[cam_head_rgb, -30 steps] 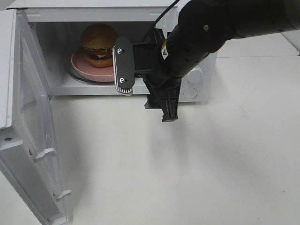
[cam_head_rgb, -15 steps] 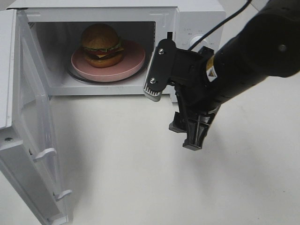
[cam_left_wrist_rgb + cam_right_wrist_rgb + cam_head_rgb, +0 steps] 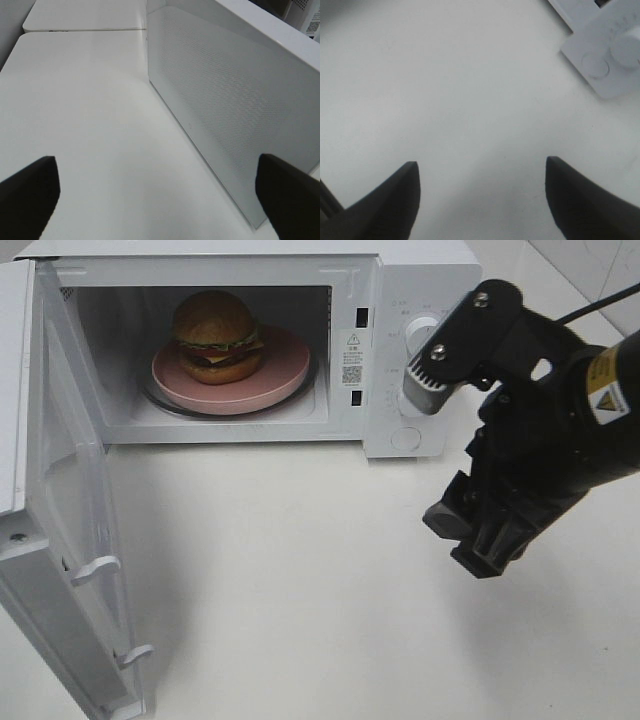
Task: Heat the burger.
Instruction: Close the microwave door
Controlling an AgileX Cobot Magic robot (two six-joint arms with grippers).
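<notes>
The burger (image 3: 215, 335) sits on a pink plate (image 3: 285, 365) on the turntable inside the open white microwave (image 3: 420, 280). My right gripper (image 3: 452, 480) is open and empty. It hovers over the table to the right of the microwave's front, near the control knobs (image 3: 425, 330), well apart from the burger. The right wrist view shows its spread fingers (image 3: 385, 205) above bare table, with the control panel (image 3: 610, 60) at one corner. My left gripper (image 3: 155, 165) is open and empty beside the outer face of the door (image 3: 235, 100). It is out of the high view.
The microwave door (image 3: 60, 540) stands swung wide open at the left, reaching toward the bottom of the high view. White table (image 3: 300, 590) lies in front of the oven. A second white tabletop (image 3: 85, 15) shows beyond a seam.
My right gripper has drawn back from the microwave opening, moving right and toward the front, empty. The burger and plate have stayed in the oven. The door has not moved.
</notes>
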